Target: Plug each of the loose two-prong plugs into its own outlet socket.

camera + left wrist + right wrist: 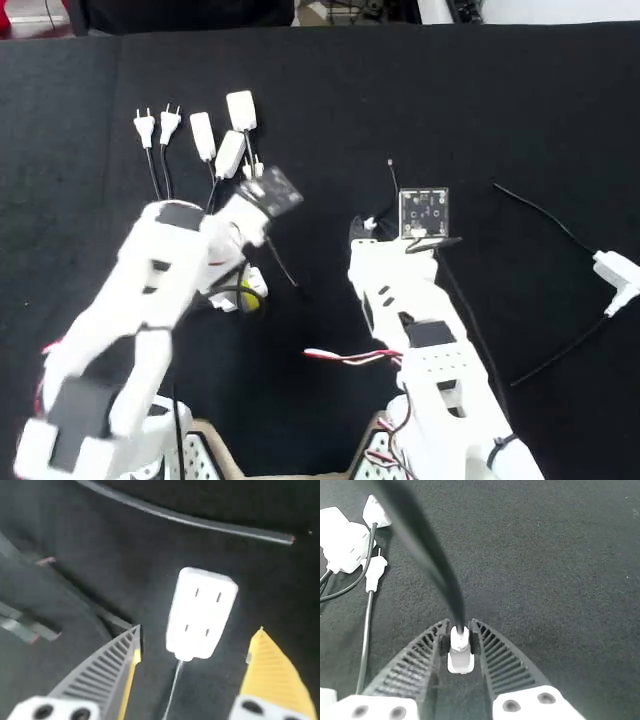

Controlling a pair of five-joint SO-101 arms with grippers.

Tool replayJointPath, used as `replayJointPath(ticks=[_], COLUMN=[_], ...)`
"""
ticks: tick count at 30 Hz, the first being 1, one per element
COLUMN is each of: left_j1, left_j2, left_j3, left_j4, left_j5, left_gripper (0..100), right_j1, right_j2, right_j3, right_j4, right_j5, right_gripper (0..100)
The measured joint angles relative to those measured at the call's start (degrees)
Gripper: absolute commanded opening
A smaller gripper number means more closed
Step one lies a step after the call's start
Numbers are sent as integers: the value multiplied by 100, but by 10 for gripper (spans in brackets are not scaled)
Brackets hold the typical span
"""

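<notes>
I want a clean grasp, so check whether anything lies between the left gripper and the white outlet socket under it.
Nothing visible does. The outlet socket lies on bare black cloth between the fingers of the open left gripper. A black cable crosses beyond it, outside the gap.

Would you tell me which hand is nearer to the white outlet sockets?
Left. The left hand hangs open over one white outlet socket; the right hand, shut on a plug, sits apart, off to their side.
</notes>
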Motion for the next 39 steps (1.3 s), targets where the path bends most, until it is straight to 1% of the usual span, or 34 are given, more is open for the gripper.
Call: replayJointPath(ticks=[3, 5, 7, 10, 14, 16, 18, 21, 24, 27, 33, 39], left_j1=[-202, -571, -1152, -2189, -3473, -3938, -4246, -4510, -4897, -4958, -4879, -4862], left_j2=[-976, -1688, -2277, -2637, -2778, -2787, -2796, -2804, -2919, -3077, -3473, -3921], left_j3=[-26, -26, 105, 703, 1846, 2382, 2901, 3464, 3490, 3613, 3833, 4018], left_j4=[545, 730, 747, 598, 149, -88, -360, -607, -624, -668, -677, -633], left_j5=[396, 756, 1090, 1363, 1424, 1424, 1451, 1451, 1468, 1451, 1451, 1451], left_gripper=[330, 329, 329, 329, 328, 328, 328, 328, 328, 328, 328, 328], right_j1=[-167, -413, -738, -1240, -1943, -2268, -2532, -2857, -3182, -3314, -3332, -3323], right_j2=[0, 0, 0, 9, 9, 9, 9, 9, 9, 9, 9, 44], right_j3=[0, 0, 0, 0, 35, 167, 308, 563, 835, 897, 598, 563], right_j4=[0, 0, 0, -35, -607, -914, -1196, -1495, -1916, -2040, -1073, -985], right_j5=[0, 97, 193, 264, 448, 563, 642, 659, 659, 668, 668, 668], right_gripper=[12, 12, 12, 12, 12, 12, 12, 12, 12, 12, 12, 12])
